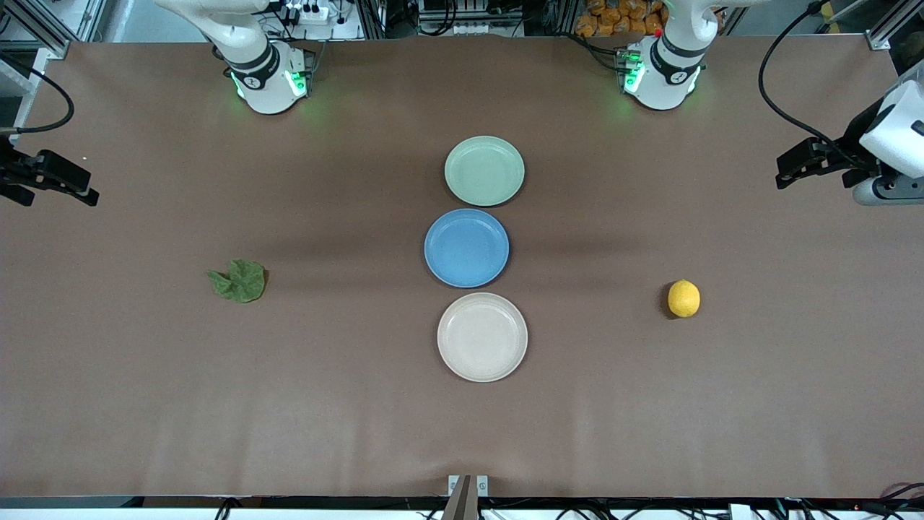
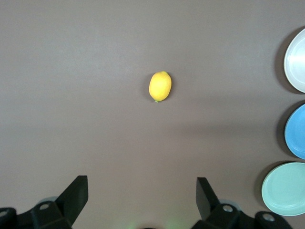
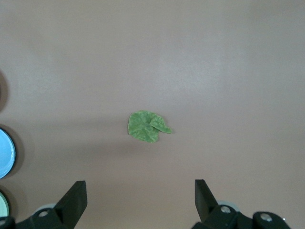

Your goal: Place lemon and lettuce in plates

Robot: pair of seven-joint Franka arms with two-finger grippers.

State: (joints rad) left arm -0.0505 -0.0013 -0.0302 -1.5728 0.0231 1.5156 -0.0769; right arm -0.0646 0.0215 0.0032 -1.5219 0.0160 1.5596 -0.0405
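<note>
Three plates sit in a row down the middle of my bench: the mint plate farthest from the front camera, the blue plate between, the cream plate nearest. None holds anything yet. My left gripper hangs high over the left arm's end, jaws spread wide and empty; my right gripper hangs over the right arm's end, likewise wide and empty. The lemon could roll off my fingertips if I close off-centre, since it is small, oval and smooth, bright yellow with a nubbed tip. The lettuce lies flat, dark green and ragged, so I may scrape the bench or pinch only an edge. Dropping either into the blue plate would be fine.
</note>
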